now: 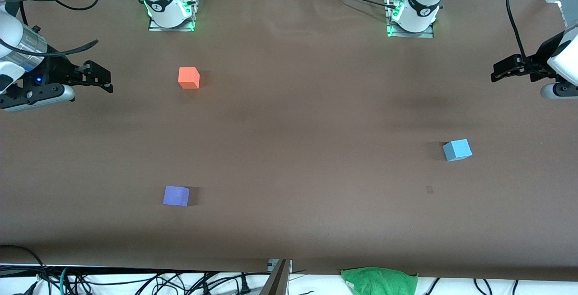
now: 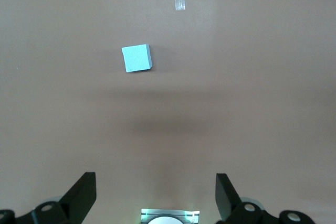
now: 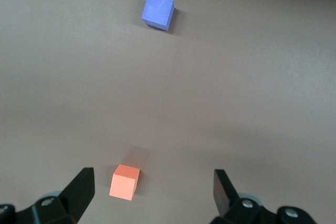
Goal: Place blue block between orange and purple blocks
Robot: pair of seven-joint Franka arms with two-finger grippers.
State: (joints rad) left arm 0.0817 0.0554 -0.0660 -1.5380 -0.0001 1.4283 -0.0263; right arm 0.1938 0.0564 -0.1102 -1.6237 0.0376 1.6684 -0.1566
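Note:
The light sky-blue block [image 1: 457, 150] sits on the brown table toward the left arm's end; it also shows in the left wrist view [image 2: 137, 58]. The orange block [image 1: 188, 77] sits toward the right arm's end, near the bases, and shows in the right wrist view [image 3: 125, 182]. The violet-purple block [image 1: 176, 195] lies nearer to the front camera than the orange one, and shows in the right wrist view [image 3: 158, 10]. My left gripper [image 1: 496, 72] is open and empty, high over the table's left-arm end. My right gripper [image 1: 106, 80] is open and empty, high over the right-arm end.
A small pale tape mark [image 1: 429, 189] lies on the table near the blue block. A green cloth [image 1: 379, 280] and cables lie off the table's front edge. The arm bases [image 1: 170, 8] stand along the back edge.

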